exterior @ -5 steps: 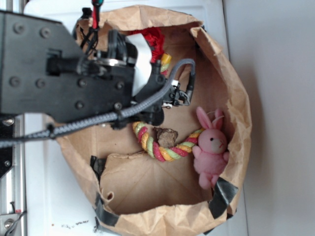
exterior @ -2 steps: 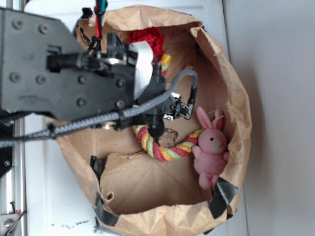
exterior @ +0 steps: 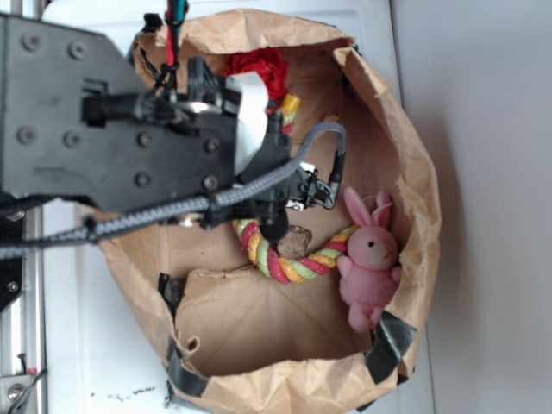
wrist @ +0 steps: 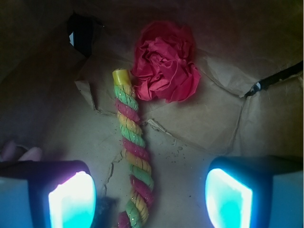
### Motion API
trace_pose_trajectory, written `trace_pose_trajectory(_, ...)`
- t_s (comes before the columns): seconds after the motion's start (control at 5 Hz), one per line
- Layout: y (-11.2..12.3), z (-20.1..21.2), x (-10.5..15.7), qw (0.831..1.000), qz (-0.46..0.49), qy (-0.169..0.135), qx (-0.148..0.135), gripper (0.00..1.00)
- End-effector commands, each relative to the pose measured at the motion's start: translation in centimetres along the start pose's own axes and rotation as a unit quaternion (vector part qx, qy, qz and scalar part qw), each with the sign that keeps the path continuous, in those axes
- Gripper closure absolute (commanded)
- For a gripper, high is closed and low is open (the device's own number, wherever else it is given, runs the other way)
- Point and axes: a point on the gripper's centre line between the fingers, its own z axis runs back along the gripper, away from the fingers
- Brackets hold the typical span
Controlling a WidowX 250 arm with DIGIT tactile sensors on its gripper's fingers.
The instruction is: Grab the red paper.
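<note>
Exterior: the paper (exterior: 259,66) lies at the far rim inside the brown bag (exterior: 405,155), partly hidden behind the arm (exterior: 121,129). The rope (exterior: 285,259) curls across the bag floor toward the bunny (exterior: 371,263), which leans on the bag wall well apart from the paper. The hand (exterior: 280,211) hangs above the rope's bend; from here I cannot tell how its fingers stand.

Wrist: the fingers (wrist: 71,197) are spread wide with nothing between them. The paper (wrist: 164,61) sits ahead, beyond the fingertips, on the bag floor, touching the rope's yellow end (wrist: 121,77). It looks like a crumpled rosette: light, soft, springy, likely to squash rather than slip. Best taken across its full middle, on the side away from the rope, closing well in so the folds compress and the rope stays out of the pinch
</note>
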Motion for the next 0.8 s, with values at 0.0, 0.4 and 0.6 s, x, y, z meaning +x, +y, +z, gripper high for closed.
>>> trace_pose_trajectory(0.0,-0.4,1.5,1.0,1.0,0.005,-0.012,-0.025,0.0)
trace_pose_trajectory(0.4,-0.3,-0.8,5.8,1.0,0.024,-0.004,-0.014,0.0)
trace_pose_trajectory(0.6,0.5,-1.1,7.2,0.999,0.028,-0.004,-0.023,0.0)
